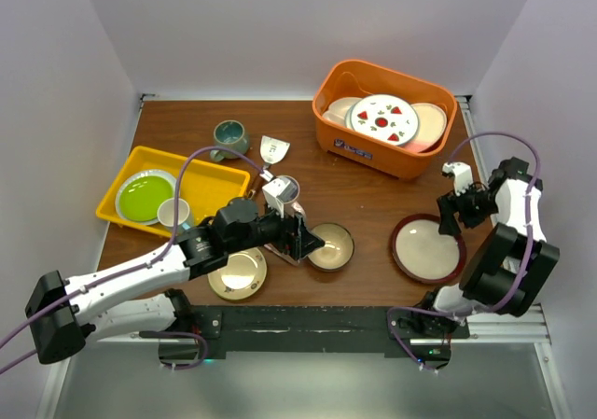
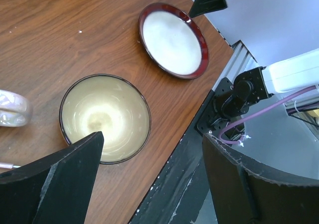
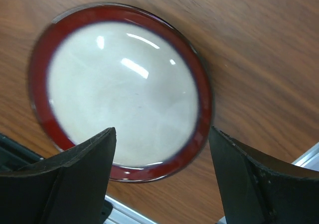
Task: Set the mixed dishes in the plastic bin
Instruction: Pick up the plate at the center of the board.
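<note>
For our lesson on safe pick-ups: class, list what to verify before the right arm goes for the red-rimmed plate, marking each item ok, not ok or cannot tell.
1. Right gripper open: ok.
2. Red-rimmed plate lies under its jaws: ok.
3. Plate apart from the bronze bowl: ok.
4. Left gripper open, empty, clear of the plate: ok.
5. Room left in the orange bin: cannot tell; the strawberry-print plate tops the dishes inside.
</note>
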{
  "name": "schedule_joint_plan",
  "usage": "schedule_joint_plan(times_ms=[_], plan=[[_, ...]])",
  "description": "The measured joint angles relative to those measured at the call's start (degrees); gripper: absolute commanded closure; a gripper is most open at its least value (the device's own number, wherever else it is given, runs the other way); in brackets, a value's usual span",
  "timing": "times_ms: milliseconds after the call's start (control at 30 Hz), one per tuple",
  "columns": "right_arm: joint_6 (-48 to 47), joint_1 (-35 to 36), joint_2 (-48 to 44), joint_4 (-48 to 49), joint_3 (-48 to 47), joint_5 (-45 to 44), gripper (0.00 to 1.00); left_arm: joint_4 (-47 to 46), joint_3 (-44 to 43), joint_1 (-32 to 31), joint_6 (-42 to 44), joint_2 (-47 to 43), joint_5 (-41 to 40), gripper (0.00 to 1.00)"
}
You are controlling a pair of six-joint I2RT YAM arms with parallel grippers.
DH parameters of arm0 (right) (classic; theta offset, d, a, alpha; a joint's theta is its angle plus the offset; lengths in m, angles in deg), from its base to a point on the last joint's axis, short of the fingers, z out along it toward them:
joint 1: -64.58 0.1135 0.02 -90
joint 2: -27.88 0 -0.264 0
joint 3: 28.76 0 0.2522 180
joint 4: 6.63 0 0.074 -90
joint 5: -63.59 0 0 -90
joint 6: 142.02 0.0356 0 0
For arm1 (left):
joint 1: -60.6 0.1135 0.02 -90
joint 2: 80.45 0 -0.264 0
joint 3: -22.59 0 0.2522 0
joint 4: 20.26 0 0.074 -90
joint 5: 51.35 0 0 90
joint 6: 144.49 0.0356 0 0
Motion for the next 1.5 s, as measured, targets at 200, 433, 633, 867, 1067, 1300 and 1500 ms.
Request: schedule_joint_plan(times_ms=[200,433,633,867,1067,1300,1500], plan=[[0.5,-4.8,6.1,4.9,0.9,-3.3,0.23,-0.3,0.0,-0.3,0.0,0.3,0.0,0.15],[-0.1,-6.8,10.2,7.3,1.6,-4.7,0.24,-0.2,0.0,-0.3,0.0,1.0,0.0,0.15],[-0.3,-6.8,12.7,8.5,2.6,-4.7,0.29,-0.2,0.0,-0.3,0.0,1.9,0.0,0.15],[-1.0,-6.9,14.0,9.6,3.0,-4.6,0.43,-0.2,0.0,-0.3,0.0,2.1,-0.1,0.15],[-1.4,-7.3,14.7,9.3,2.9,-3.5,0.58,-0.2,-0.2,-0.3,0.0,2.1,-0.1,0.15],[-2.1,-7.7,16.3,6.7,1.9,0.1,0.8,-0.2,-0.6,-0.3,0.0,2.3,-0.3,0.15],[-4.0,-7.8,19.1,2.0,0.8,4.8,1.0,-0.1,-1.4,-0.3,0.1,3.0,-0.3,0.15]])
